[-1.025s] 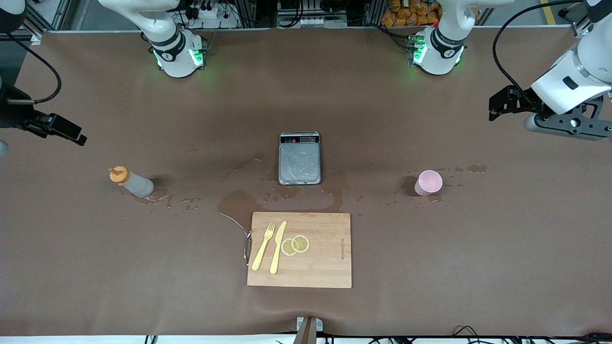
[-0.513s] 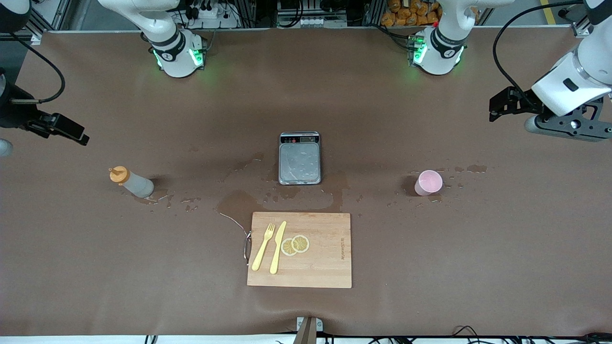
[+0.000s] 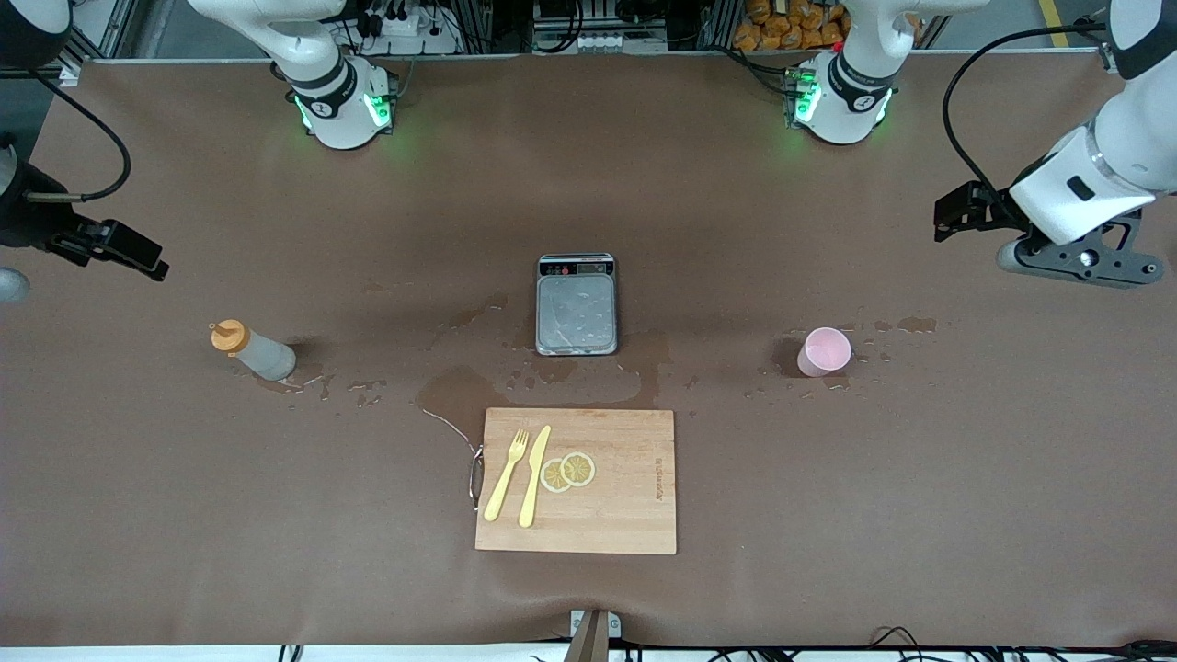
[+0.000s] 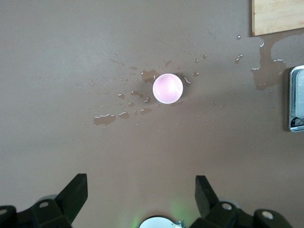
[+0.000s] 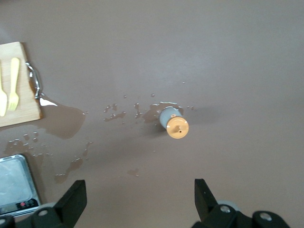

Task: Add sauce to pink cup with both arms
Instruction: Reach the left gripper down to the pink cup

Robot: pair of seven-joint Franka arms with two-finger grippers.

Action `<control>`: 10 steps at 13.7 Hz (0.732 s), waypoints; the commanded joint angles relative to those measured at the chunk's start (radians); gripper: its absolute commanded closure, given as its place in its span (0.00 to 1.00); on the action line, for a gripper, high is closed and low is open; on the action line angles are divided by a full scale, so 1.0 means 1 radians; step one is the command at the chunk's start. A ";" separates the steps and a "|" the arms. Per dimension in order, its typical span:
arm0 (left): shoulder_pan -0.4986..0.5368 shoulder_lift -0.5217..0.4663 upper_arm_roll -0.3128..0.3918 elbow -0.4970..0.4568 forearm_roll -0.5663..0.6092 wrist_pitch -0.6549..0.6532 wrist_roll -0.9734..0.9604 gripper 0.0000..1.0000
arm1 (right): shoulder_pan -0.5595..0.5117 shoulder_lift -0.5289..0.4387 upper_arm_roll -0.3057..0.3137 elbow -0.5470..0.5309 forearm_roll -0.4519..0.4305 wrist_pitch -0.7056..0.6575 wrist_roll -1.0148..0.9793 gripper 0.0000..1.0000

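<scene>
Well apart: sauce (image 3: 253, 352), pink cup (image 3: 823, 351), both upright.

Scale (image 4: 298, 99) and board (image 4: 277, 16) were cut by left wrist edge; scale readout (image 3: 577, 268) too small to read.

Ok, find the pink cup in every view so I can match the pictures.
Front view: the pink cup stands upright on the table toward the left arm's end, among wet spots.
Left wrist view: seen from above, its round mouth shows past the open left gripper.
Right wrist view: not in it.
Shared landmark: the scale, at the picture's edge in both wrist views.
</scene>
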 commanded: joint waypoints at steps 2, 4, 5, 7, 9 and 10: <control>-0.006 -0.004 -0.009 -0.034 0.025 -0.008 -0.013 0.00 | -0.019 0.023 -0.008 0.001 -0.033 0.011 -0.009 0.00; -0.004 -0.002 -0.009 -0.040 0.025 -0.008 -0.012 0.00 | -0.054 0.027 -0.008 -0.001 -0.032 0.009 -0.009 0.00; -0.004 0.008 -0.009 -0.040 0.025 -0.003 -0.013 0.00 | -0.076 0.035 -0.008 0.001 -0.030 0.009 -0.011 0.00; -0.004 0.024 -0.014 -0.049 0.024 0.017 -0.012 0.00 | -0.140 0.046 -0.008 0.001 -0.017 0.011 -0.009 0.00; -0.007 0.035 -0.020 -0.100 0.024 0.068 -0.013 0.00 | -0.191 0.059 -0.008 0.001 -0.009 0.009 -0.006 0.00; -0.007 0.038 -0.021 -0.135 0.021 0.110 -0.015 0.00 | -0.218 0.067 -0.008 -0.001 -0.004 0.008 -0.006 0.00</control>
